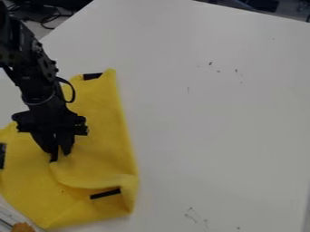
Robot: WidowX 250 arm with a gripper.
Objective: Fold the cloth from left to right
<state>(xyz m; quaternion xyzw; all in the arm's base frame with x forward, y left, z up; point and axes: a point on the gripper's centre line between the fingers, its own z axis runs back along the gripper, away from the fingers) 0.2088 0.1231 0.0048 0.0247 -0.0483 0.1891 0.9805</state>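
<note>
At the far left, the yellow cloth (100, 136) lies on the white table (212, 127), and a black patch (2, 156) sits on its left edge. In the bottom left corner there is a see-through thing (6, 219) with a small orange-brown lump (23, 227) by it. Some black wires (51, 16) are past the table at the top left. The black arm (30, 68) comes in from the upper left and leans over the cloth. Its gripper (59, 155) points down at the cloth, left of the cloth's middle. Its two fingers are nearly together, with only a thin gap higher up, and they pinch a bit of the cloth. From the tips, a loose flap of cloth runs down and to the right in a soft curve. Next, one black strip (93, 76) is at the top of the cloth, and another black strip (105, 194) is low down, just under the flap's edge. The cloth's right side is a long, slanting edge. To the right, the table has small dark marks (210, 63), some high up and some low down.
</note>
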